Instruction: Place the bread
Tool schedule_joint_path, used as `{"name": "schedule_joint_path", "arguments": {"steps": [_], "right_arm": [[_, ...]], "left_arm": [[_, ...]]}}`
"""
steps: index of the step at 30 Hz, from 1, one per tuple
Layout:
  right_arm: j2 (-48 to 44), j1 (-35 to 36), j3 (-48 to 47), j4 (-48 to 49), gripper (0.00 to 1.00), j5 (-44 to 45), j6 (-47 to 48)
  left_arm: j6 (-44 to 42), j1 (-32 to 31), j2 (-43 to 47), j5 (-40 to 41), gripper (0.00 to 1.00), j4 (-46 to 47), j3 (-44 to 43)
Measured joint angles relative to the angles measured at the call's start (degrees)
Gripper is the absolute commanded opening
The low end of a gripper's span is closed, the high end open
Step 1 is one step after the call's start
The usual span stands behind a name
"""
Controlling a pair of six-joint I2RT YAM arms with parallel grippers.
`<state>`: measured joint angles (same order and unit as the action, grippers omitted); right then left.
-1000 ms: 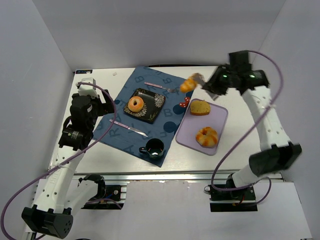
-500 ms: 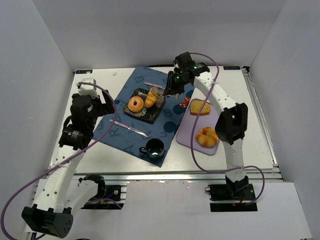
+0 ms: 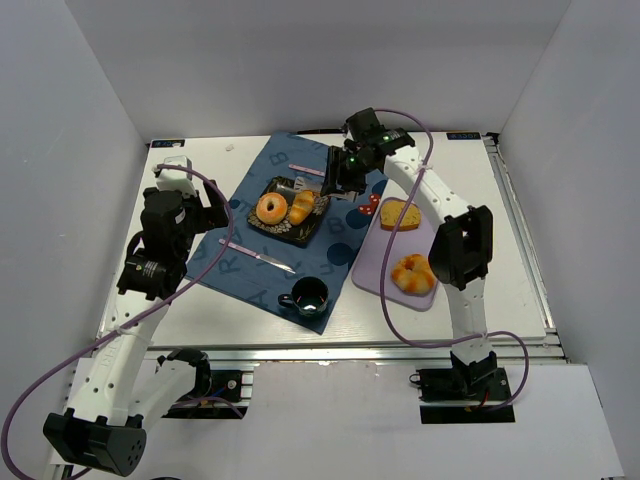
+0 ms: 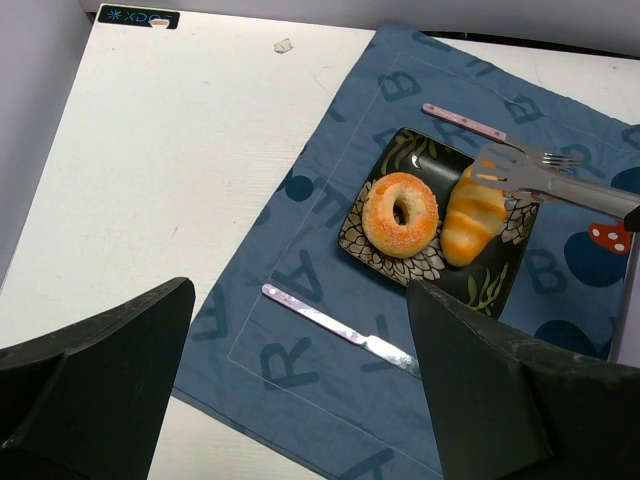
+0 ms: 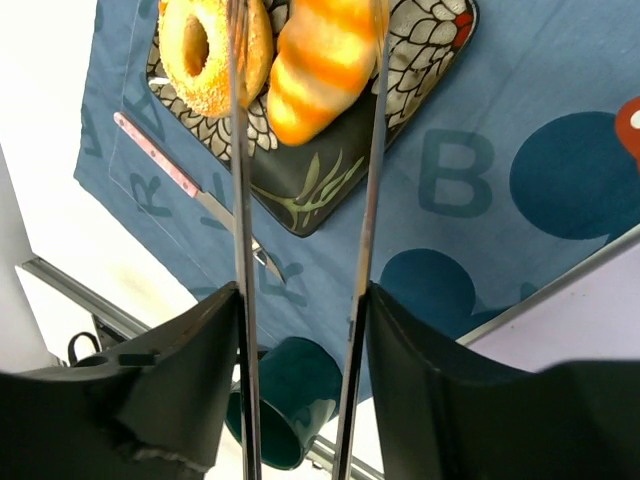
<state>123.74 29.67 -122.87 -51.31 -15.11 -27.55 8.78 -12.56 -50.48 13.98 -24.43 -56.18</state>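
The bread (image 4: 472, 215) lies on the black plate (image 4: 497, 292) beside the donut (image 4: 400, 213). The right gripper (image 4: 488, 168) straddles it, jaws parted. The left gripper (image 4: 300, 290) hovers wide open and empty over the surface (image 4: 170, 130).

There are four baked items: one croissant (image 3: 301, 205), one bagel (image 3: 271, 208), one toast slice (image 3: 399, 214) and one knotted bun (image 3: 413, 273). There is also one black plate (image 3: 297, 234), one lavender tray (image 3: 380, 262), one blue placemat (image 3: 240, 270), one knife (image 4: 340, 330), one fork (image 4: 465, 120) and one mug (image 3: 309, 294).

In the right wrist view we see only part of the bread (image 5: 320, 70) and the donut (image 5: 200, 50) on the plate (image 5: 320, 190); the top edge cuts them. The cup (image 5: 295, 400) near the plate is half hidden there.
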Motion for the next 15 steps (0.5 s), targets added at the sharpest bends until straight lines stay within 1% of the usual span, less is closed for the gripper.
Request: {"name": "schedule_joint_path", "arguments": {"steps": [5, 9, 12, 15], "right_arm": [[-0.07, 0.13, -1.62, -1.42, 0.61, 0.55, 0.17], [-1.97, 0.04, -1.84, -1.97, 0.61, 2.80, 0.02], [-5.75, -0.26, -0.17, -1.90, 0.61, 4.87, -0.37], [-12.31, -1.36, 3.80, -0.87, 0.60, 7.28, -0.98]], "left_arm": [[0.00, 0.00, 0.02, 0.00, 0.98, 0.00, 0.00], [0.02, 0.00, 0.09, -0.02, 0.98, 0.02, 0.00], [0.02, 0.00, 0.35, -0.02, 0.98, 0.02, 0.00], [0.02, 0.00, 0.85, -0.04, 0.98, 0.04, 0.00]]}}
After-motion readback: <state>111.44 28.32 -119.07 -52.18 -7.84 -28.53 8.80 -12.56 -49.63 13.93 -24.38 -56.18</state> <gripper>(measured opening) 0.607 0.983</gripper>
